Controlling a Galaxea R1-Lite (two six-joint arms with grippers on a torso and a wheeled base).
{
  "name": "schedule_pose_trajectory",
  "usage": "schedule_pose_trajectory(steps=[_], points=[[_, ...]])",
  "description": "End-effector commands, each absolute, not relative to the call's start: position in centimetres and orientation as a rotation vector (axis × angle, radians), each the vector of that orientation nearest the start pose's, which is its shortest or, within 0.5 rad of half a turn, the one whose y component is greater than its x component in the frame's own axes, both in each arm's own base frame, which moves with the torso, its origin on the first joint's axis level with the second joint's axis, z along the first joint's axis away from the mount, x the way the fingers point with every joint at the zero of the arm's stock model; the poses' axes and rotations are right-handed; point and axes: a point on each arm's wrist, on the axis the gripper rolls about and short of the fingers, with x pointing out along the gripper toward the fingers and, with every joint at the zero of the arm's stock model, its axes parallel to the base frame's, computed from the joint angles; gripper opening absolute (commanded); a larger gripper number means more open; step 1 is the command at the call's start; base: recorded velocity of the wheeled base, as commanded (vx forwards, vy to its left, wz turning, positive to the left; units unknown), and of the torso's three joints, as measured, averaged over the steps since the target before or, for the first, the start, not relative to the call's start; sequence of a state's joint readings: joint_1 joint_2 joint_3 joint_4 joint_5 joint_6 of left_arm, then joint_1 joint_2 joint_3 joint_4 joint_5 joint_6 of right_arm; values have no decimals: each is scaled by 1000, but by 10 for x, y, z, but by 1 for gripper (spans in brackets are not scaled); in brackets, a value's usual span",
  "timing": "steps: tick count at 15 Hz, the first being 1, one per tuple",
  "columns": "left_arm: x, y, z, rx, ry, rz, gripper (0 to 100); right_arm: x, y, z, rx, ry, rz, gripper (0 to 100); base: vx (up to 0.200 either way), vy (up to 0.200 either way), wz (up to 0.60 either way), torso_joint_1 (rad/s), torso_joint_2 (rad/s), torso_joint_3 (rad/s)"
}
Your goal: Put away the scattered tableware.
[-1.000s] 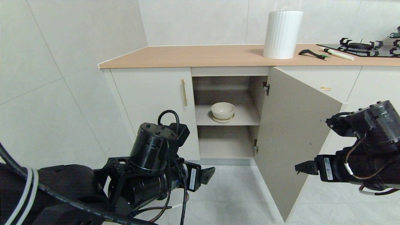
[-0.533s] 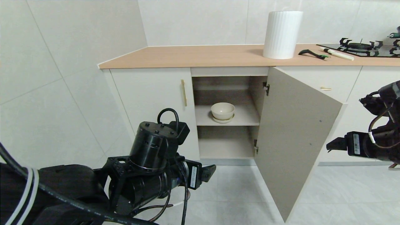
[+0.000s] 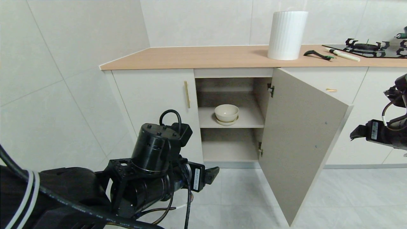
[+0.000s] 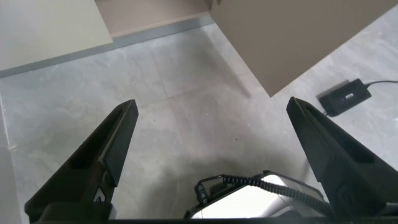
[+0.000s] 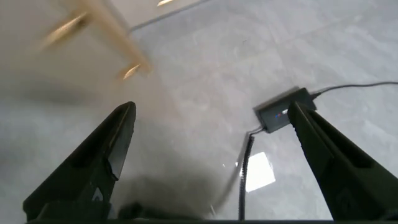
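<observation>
Bowl [image 3: 226, 112] sits on plate [image 3: 226, 121] on upper shelf [image 3: 251, 119] of cabinet, door [image 3: 299, 136] swung open. L gripper [image 4: 212, 109] low over floor [image 4: 186, 81], fingers spread wide. R gripper [image 5: 212, 112] beyond door, fingers likewise apart.

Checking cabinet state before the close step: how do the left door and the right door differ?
The left door is shut flush; the right door stands swung open. The left door shows its front with an upright gold handle; the right door shows its inner face and hinges. Both hang under the same wooden countertop, flanking the shelf that holds the bowl.
</observation>
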State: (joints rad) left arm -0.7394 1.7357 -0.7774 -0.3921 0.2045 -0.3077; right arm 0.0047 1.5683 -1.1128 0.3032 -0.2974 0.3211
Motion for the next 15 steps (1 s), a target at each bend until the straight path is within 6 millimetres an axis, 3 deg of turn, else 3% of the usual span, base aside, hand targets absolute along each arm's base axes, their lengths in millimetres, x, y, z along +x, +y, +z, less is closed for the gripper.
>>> schedule_pose_trajectory(steps=[1, 5, 10, 13, 15], points=[[223, -197, 142, -34, 582, -434, 100, 287, -18, 205, 205, 707, -440, 100, 0, 0, 0, 0, 0, 0], [223, -197, 142, -36, 579, -433, 100, 317, -26, 188, 252, 664, -452, 100, 0, 0, 0, 0, 0, 0], [224, -195, 143, -38, 578, -429, 100, 331, -21, 183, 366, 676, -356, 100, 0, 0, 0, 0, 0, 0], [224, -195, 143, -39, 576, -427, 100, 331, -8, 184, 380, 687, -287, 100, 0, 0, 0, 0, 0, 0], [225, -193, 144, -41, 573, -422, 100, 332, 13, 182, 363, 703, -219, 100, 0, 0, 0, 0, 0, 0]])
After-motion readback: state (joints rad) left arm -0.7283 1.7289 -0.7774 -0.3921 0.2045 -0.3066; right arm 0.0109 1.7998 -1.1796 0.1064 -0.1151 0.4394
